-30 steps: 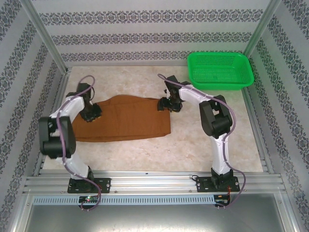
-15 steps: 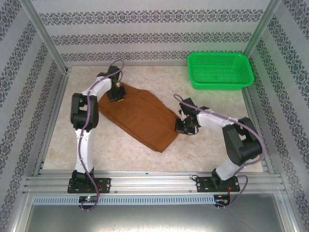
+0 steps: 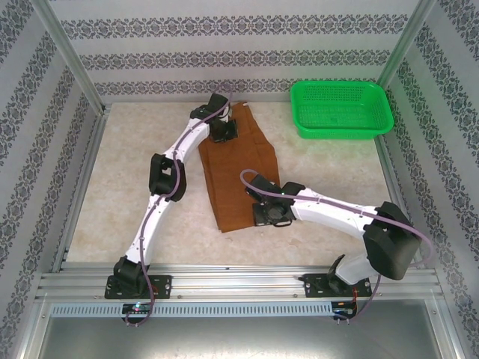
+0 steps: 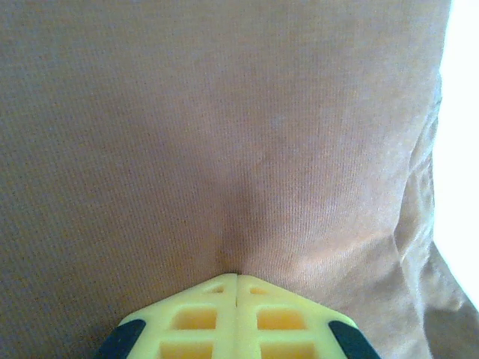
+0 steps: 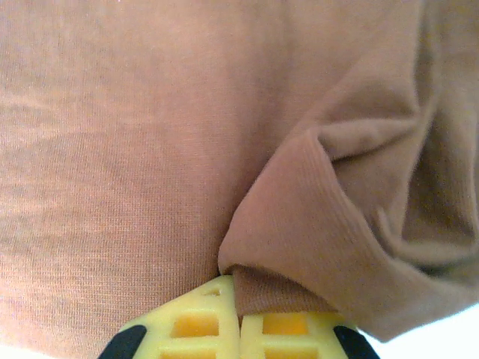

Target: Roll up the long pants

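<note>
The long pants (image 3: 239, 176) lay lengthwise on the table (image 3: 112, 194), and I was pinching them at both ends.

From above, they formed a narrow rust-brown strip in the middle of the table, well apart from the green basket (image 3: 343, 133). My left gripper (image 3: 222, 133) was at the far end and my right gripper (image 3: 271, 215) at the near right edge. In the left wrist view my yellow fingers (image 4: 187, 321) were pressed together, and the cloth (image 4: 224, 134) puckered into their tip, so I judged a nip of fabric was caught there. In the right wrist view my fingers (image 5: 292, 325) were clamped on a thick doubled lip of cloth (image 5: 314, 224). I judged the fabric soft, light and limp, so it would sag and creep between holds. The best grip seemed to be a hem or doubled edge, held at both corners together.
</note>
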Action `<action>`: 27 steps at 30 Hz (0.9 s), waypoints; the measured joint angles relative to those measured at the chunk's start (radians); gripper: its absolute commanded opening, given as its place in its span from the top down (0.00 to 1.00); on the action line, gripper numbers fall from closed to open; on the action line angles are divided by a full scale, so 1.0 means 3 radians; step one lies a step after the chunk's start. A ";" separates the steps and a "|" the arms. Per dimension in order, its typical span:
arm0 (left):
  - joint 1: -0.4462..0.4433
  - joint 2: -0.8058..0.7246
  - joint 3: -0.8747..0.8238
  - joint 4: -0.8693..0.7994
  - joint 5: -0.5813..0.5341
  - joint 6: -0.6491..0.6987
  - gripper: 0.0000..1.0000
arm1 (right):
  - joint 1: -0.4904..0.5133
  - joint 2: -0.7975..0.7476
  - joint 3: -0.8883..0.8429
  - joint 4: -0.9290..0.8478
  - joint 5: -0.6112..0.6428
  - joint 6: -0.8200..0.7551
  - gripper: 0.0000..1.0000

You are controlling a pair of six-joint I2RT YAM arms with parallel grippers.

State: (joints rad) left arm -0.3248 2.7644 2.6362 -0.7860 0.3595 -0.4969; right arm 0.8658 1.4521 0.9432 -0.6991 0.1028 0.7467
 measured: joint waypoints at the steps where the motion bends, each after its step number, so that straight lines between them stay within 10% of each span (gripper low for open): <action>1: -0.0013 -0.0164 -0.0278 0.0114 -0.0084 0.0045 0.00 | 0.0032 -0.0060 0.0031 -0.0075 0.0154 0.0033 0.65; 2: -0.0033 -0.0351 -0.0584 0.0249 -0.0183 0.0097 0.00 | 0.0067 -0.0150 0.0039 -0.0109 0.0300 0.0056 0.04; 6: -0.0093 -0.1097 -0.1382 0.0497 -0.0628 0.0323 0.00 | 0.0071 -0.0518 -0.0024 -0.0062 0.0465 0.0083 0.02; 14: -0.0072 -0.1413 -0.1039 0.0824 -0.0806 0.0595 0.01 | 0.0038 -0.0324 -0.0131 0.0072 0.0276 -0.0043 0.07; 17: -0.0104 -0.1446 -0.1026 0.0655 -0.0529 0.0697 0.44 | -0.0144 -0.0430 -0.0233 0.0104 0.0287 -0.0067 0.24; 18: -0.0128 -0.1521 -0.1165 0.0645 -0.0504 0.0782 0.84 | -0.0209 -0.0496 -0.0278 0.0117 0.0295 -0.0057 0.28; 19: -0.0200 -0.1731 -0.1541 0.0683 -0.0573 0.0899 1.00 | -0.0329 -0.0626 -0.0345 0.0117 0.0313 -0.0057 0.32; 23: -0.0763 -0.2757 -0.3129 0.0612 -0.1294 0.1363 0.55 | -0.0898 -0.1127 -0.0440 0.0086 0.0305 -0.0127 0.09; 27: -0.1605 -0.3629 -0.4139 0.0582 -0.1972 0.1638 0.33 | -0.1232 -0.1200 -0.0415 0.0056 0.0291 -0.0243 0.03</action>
State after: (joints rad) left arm -0.8062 1.6756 1.3945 -0.6113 -0.2321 -0.0055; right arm 0.4961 1.0920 0.8188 -0.6823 0.1902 0.6739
